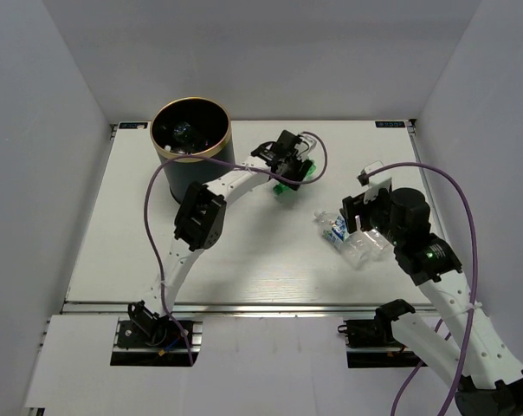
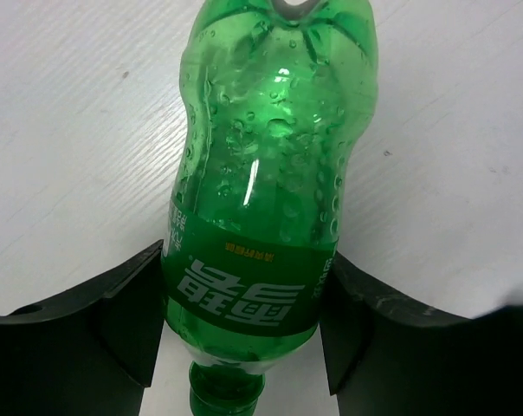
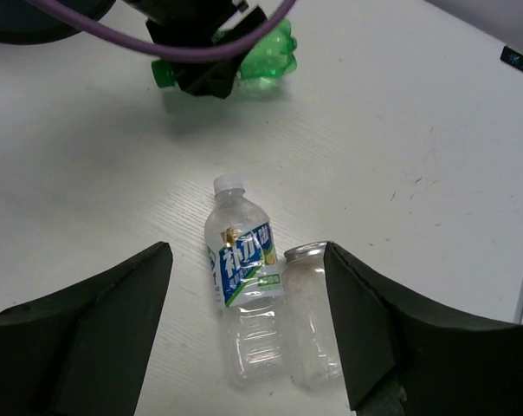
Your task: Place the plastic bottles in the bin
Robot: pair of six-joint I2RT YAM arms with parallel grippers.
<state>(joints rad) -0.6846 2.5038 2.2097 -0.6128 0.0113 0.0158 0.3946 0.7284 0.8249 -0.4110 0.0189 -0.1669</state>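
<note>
The green bottle (image 2: 261, 173) is laid on the white table (image 2: 71, 130) and is pinched at its label between the fingers (image 2: 114, 321) of the left gripper (image 2: 246, 256), neck toward the bottom of the wrist frame. In the overhead view it is seen at upper centre, to the right of the bin (image 1: 171, 186). Clear bottles (image 1: 185, 132) are glimpsed inside the bin. At centre right, a blue-labelled, white-capped bottle (image 3: 242, 286) and an unlabelled clear bottle (image 3: 312, 316) are laid side by side. The right gripper (image 3: 244, 251) is held above them, its fingers spread wide to either side. A purple cable (image 3: 201, 48) is draped over the left gripper.
</note>
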